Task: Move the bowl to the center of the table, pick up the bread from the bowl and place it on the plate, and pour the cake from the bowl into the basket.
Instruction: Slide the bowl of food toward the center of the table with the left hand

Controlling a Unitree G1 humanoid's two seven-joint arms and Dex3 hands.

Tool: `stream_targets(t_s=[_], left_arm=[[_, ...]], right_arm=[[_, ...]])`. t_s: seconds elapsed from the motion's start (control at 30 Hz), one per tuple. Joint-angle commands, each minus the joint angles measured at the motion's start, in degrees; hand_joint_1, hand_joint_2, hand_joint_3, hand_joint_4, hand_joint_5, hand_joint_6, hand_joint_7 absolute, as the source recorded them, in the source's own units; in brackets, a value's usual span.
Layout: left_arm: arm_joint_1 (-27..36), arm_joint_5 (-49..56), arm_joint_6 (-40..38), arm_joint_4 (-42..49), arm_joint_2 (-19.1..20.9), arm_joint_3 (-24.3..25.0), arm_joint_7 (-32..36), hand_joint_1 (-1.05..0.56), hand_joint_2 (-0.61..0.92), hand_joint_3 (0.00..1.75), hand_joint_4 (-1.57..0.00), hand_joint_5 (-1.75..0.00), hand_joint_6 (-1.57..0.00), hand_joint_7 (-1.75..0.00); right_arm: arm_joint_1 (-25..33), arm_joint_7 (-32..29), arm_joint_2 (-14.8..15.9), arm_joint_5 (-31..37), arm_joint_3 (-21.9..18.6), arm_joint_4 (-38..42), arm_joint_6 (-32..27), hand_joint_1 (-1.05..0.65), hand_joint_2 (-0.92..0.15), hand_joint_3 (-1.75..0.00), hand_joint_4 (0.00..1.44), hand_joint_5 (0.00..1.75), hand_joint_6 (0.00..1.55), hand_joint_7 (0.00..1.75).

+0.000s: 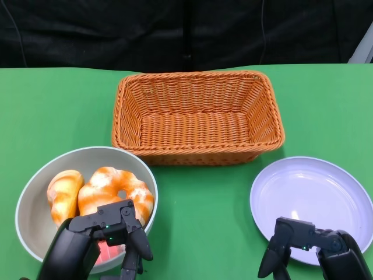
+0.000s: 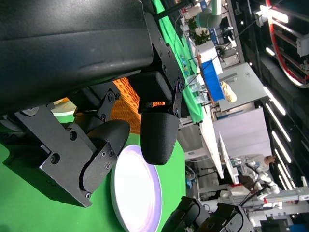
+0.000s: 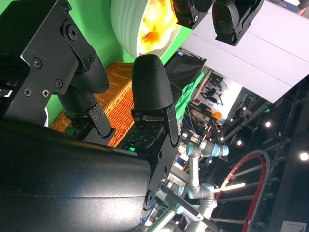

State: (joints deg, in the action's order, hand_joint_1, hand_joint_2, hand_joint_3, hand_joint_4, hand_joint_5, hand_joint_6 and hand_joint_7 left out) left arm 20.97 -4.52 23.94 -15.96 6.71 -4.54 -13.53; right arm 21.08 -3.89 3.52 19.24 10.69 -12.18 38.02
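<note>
Head view, unmarked bowl (image 1: 35, 192), basket (image 1: 197, 114), plate (image 1: 312, 204), no writing

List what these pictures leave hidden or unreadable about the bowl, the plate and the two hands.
- Grey bowl, head view: its near rim is covered by the black left hand, so contact is unclear.
- Pink patch under that hand: mostly covered, unidentifiable.
- White round plate, head view: near edge hidden by the black right hand; touch unclear.
- Orange wicker basket, right wrist view: mostly blocked by fingers.

Head view evenly bright and sharp; soft shadows only. Small glare spot on the plate (image 1: 312, 207). Wrist views: near black housings blurred, background ceiling lamps flaring.
</note>
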Motion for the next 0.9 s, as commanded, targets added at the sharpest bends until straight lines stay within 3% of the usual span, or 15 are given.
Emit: stream_targets(t_s=[0.03,0.37,0.53,0.63,0.8,0.9], left_arm=[[0.1,0.3,0.1,0.0,0.6,0.2,-0.1,0.05,0.29,1.61,-0.93,-1.65,-0.87,-1.46],[0.2,0.1,0.4,-0.1,0.7,0.5,-0.1,0.04,0.3,1.6,-0.93,-1.66,-0.87,-1.46],[0.1,0.0,1.4,0.0,0.5,2.0,0.4,0.01,0.35,1.44,-0.73,-1.58,-0.76,-1.41],[-0.6,-0.2,3.1,0.4,0.3,3.5,0.8,-0.08,0.52,1.07,-0.64,-1.34,-0.72,-1.09],[-2.7,-0.7,5.3,1.2,1.2,6.3,0.4,-0.2,0.62,0.78,-0.63,-1.17,-0.64,-0.8],[-3.5,-0.9,5.9,1.5,2.2,7.7,-0.1,-0.28,0.8,0.43,-0.63,-0.99,-0.59,-0.48]], right_arm=[[0.1,0.0,0.4,-1.0,-0.1,-0.2,0.1,0.25,-0.13,-1.75,1.01,1.75,0.9,1.47],[0.1,-0.2,0.2,-0.5,0.0,-0.5,0.0,0.25,-0.13,-1.75,1.01,1.75,0.9,1.47],[0.3,-0.2,0.2,-0.3,0.0,-0.5,0.0,0.23,-0.13,-1.75,1.01,1.75,0.89,1.46],[0.4,-0.4,0.1,0.0,0.1,-0.3,0.2,0.24,-0.13,-1.75,1.02,1.75,0.89,1.46],[0.4,-0.5,0.1,0.0,-0.1,-0.6,-0.2,0.25,-0.13,-1.75,1.02,1.75,0.9,1.47],[0.4,-0.5,0.0,-0.3,-0.1,-0.8,-0.3,0.24,-0.14,-1.75,1.01,1.75,0.89,1.47]])
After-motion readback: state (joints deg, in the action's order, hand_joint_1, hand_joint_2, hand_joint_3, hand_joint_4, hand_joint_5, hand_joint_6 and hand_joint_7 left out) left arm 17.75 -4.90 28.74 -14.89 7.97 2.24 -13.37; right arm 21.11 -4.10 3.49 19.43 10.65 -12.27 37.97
